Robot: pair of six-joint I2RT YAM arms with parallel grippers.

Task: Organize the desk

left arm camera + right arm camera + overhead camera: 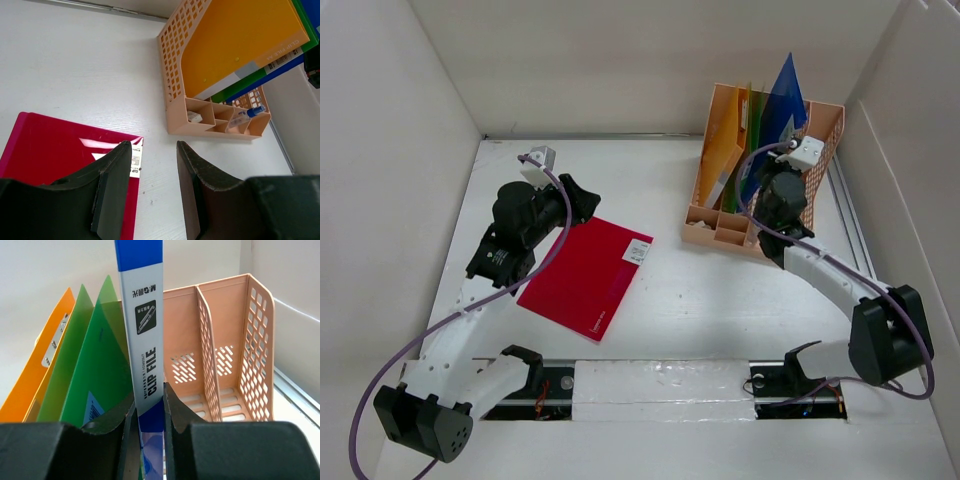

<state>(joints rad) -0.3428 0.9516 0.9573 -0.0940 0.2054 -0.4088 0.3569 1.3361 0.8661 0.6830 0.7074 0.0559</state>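
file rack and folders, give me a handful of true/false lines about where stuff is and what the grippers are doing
1. The right gripper is shut on the blue clip file. True.
2. The red folder stands in the file rack. False: it lies flat on the desk, apart from the rack.
3. The left gripper is open and holds nothing. True.
4. Every slot of the file rack holds a folder. False: in the right wrist view, the two slots to the right of the blue clip file are empty.
5. The orange folder sits in the file rack. True.
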